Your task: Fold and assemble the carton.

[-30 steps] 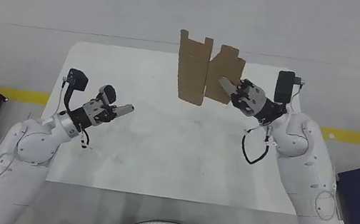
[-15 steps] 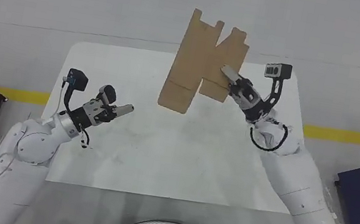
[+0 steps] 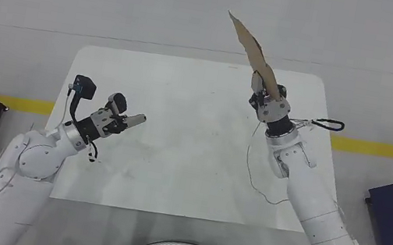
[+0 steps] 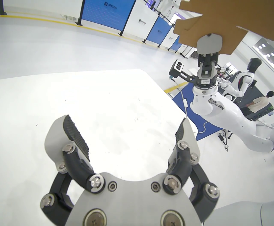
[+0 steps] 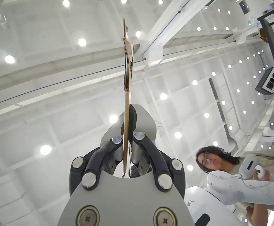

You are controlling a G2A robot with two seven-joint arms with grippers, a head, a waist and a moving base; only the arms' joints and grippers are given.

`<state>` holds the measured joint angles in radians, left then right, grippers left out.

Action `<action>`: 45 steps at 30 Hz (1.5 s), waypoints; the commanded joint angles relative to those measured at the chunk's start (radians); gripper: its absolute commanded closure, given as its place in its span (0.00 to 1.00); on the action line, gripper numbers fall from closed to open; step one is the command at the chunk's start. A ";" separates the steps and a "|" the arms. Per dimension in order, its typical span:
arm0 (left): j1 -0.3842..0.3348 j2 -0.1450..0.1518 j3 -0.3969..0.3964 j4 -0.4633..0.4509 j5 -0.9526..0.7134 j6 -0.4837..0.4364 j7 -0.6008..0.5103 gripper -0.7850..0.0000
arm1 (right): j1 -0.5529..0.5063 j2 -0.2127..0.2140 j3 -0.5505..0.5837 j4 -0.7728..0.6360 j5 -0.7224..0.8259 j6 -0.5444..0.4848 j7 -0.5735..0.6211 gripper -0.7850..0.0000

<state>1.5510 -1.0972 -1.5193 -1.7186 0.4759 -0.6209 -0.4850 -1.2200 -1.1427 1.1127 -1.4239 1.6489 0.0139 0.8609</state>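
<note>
While our right gripper [image 3: 266, 90] is clamped on the lower edge of the flat carton [image 3: 247, 40], held upright in the air over the far right corner of the table [image 3: 173, 166], our left gripper [image 3: 130, 120] hovers with jaws spread over the left side, well apart. We judge this thin pinch risky: the tall sheet could pivot, slip free or buckle once a flap is pushed.

Both arms were glossy white shells: left arm [image 3: 36, 154], right arm [image 3: 314, 195]. Jaws were grey metal plates on black curved links, with silver round screws [image 4: 96, 183] at the pivots and black ribbed pads [image 4: 77, 139] inside. Black camera block [image 3: 82, 88] at left wrist. Thin pale cable [image 3: 247, 157] hung off the right arm.
</note>
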 commanded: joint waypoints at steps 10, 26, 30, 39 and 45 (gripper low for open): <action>0.000 0.000 0.000 0.000 0.000 0.000 0.000 0.00 | -0.032 -0.009 -0.004 -0.026 0.170 0.118 -0.079 1.00; 0.000 0.000 0.000 0.000 0.000 0.000 0.000 0.00 | -0.127 -0.005 0.084 -0.174 1.220 0.705 -0.706 1.00; 0.000 0.000 0.000 0.000 0.000 0.000 0.000 0.00 | -0.141 -0.004 0.103 -0.184 1.260 0.721 -0.737 1.00; 0.000 0.000 0.000 0.000 0.000 0.000 0.000 0.00 | -0.151 -0.015 0.159 -0.171 0.799 0.875 -0.506 1.00; 0.000 0.000 0.000 0.000 0.000 0.000 0.000 0.00 | -0.134 -0.025 0.162 -0.143 0.085 0.647 -0.146 1.00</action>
<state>1.5510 -1.0972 -1.5193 -1.7186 0.4759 -0.6209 -0.4850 -1.3584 -1.1682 1.2809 -1.5799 1.9631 0.7370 0.6249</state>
